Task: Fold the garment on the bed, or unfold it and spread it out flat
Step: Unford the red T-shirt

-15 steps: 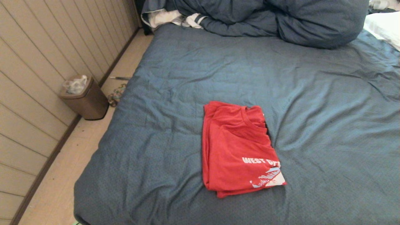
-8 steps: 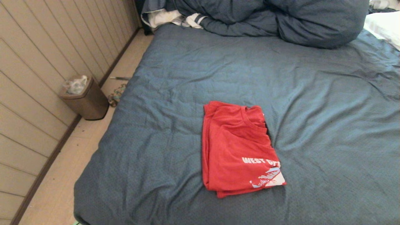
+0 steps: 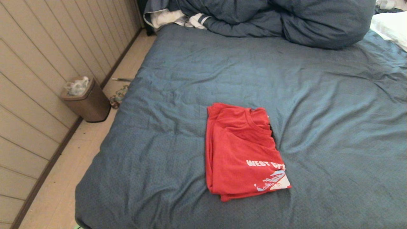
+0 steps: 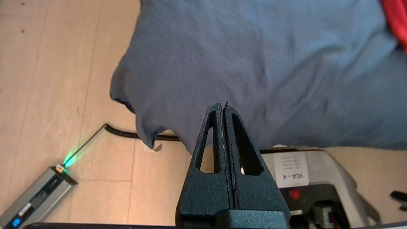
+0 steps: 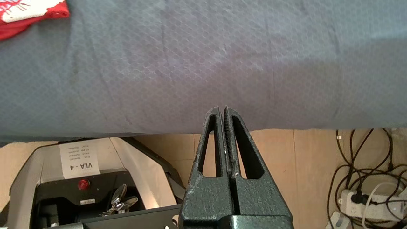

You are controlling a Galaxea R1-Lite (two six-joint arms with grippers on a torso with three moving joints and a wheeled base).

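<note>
The red T-shirt [image 3: 240, 152] lies folded into a narrow rectangle near the front middle of the bed [image 3: 318, 105], collar toward the far side, white lettering and a light-blue graphic at its near right corner. Neither arm shows in the head view. My left gripper [image 4: 222, 105] is shut and empty, hanging off the bed's near left corner; only a red sliver of the shirt [image 4: 396, 22] shows there. My right gripper [image 5: 221, 109] is shut and empty at the bed's near edge, with the shirt's printed corner [image 5: 28, 9] well away from it.
A bunched dark-blue duvet [image 3: 286, 19] with white striped cloth [image 3: 178, 17] fills the bed's far end; a white pillow [image 3: 392, 25] lies far right. A brown bin [image 3: 87, 100] stands by the wall. The robot base [image 5: 79, 178] and floor cables [image 5: 369, 178] lie below the bed edge.
</note>
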